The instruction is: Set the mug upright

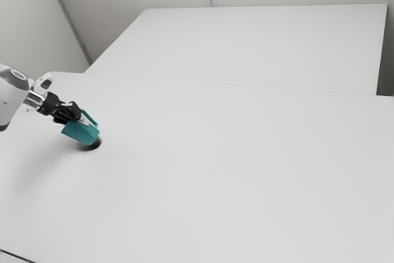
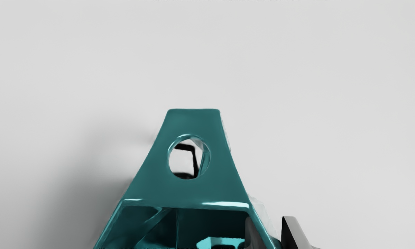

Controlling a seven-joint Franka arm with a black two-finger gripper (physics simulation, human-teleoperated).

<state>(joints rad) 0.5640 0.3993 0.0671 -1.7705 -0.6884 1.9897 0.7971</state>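
The tool [image 1: 78, 116] grasps the tilted teal mug [image 1: 80, 133] by its wall; white table [image 1: 246, 164] around; dark patch [image 1: 95, 145] just beneath

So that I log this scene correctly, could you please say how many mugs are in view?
1. The teal mug is tilted at the gripper, toward the exterior view's left; another directly behind it could be hidden.

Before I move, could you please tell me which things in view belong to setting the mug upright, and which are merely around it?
For the job:
teal, flat-sided mug with a round hole
black two-finger tool

Merely around it:
smooth white tabletop
pale grey wall
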